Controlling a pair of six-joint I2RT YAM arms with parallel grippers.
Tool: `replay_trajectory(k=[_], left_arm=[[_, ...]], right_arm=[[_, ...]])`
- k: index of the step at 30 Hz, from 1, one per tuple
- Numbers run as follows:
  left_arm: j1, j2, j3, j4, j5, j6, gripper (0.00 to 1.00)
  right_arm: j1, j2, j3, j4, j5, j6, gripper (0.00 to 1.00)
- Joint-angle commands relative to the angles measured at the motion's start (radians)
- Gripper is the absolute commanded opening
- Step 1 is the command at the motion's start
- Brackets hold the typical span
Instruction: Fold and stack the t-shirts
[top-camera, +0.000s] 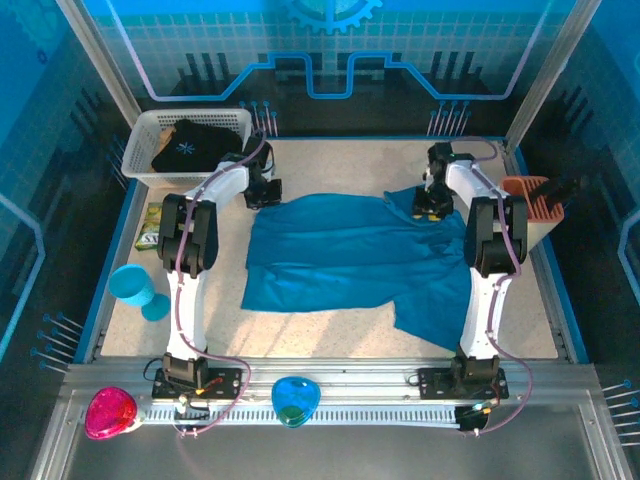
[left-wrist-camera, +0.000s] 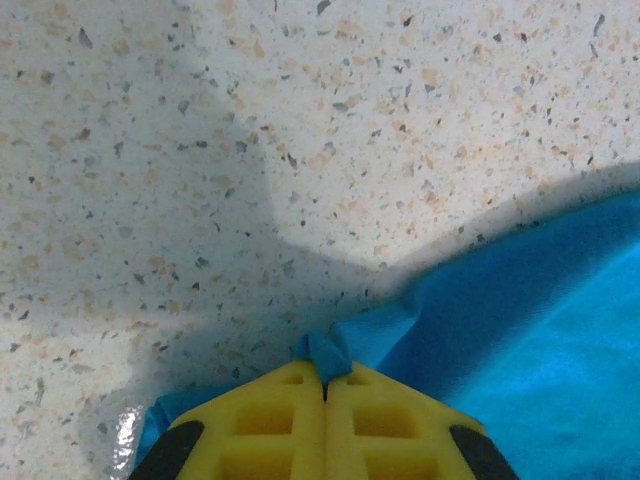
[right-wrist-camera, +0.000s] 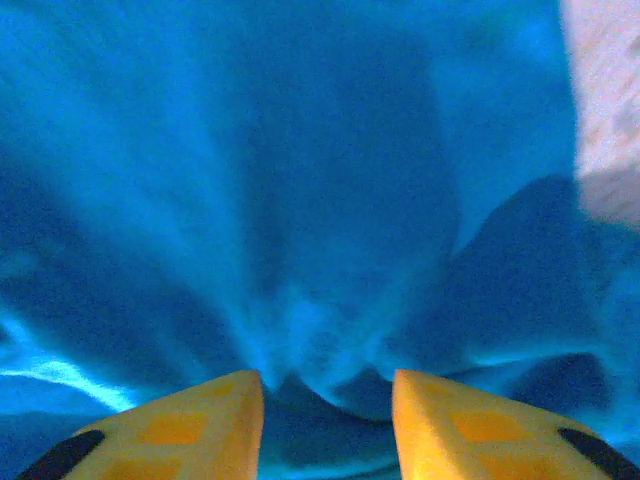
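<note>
The teal-blue t-shirt lies spread across the middle of the table, one part trailing toward the front right. My left gripper sits at the shirt's far left corner. In the left wrist view the left gripper is shut on a small tuck of that teal cloth, low over the speckled tabletop. My right gripper is over the shirt's far right corner. In the right wrist view the right gripper stands open, with a bunched fold of teal cloth rising between the fingers. The black t-shirt lies in the basket.
A white basket stands at the back left. A light-blue cup and a green packet sit by the left edge. An orange rack is at the right edge. Pink and blue items rest on the front rail.
</note>
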Motion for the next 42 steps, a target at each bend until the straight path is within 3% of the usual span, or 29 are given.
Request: replay_trajectory(k=[1, 15, 34, 42], left_arm=[[0.007, -0.071, -0.019, 0.012, 0.017, -0.001, 0.0], [0.007, -0.071, 0.0, 0.0, 0.023, -0.009, 0.0], [0.007, -0.076, -0.002, -0.026, 0.008, 0.006, 0.0], [0.007, -0.073, -0.009, -0.027, 0.009, 0.003, 0.0]], right_arm=[[-0.01, -0.003, 0.125, -0.042, 0.054, -0.035, 0.44], [-0.058, 0.413, 0.697, -0.225, 0.104, -0.166, 0.43], [-0.068, 0.544, 0.793, -0.221, 0.072, -0.169, 0.39], [-0.067, 0.6, 0.821, -0.225, 0.045, -0.163, 0.28]])
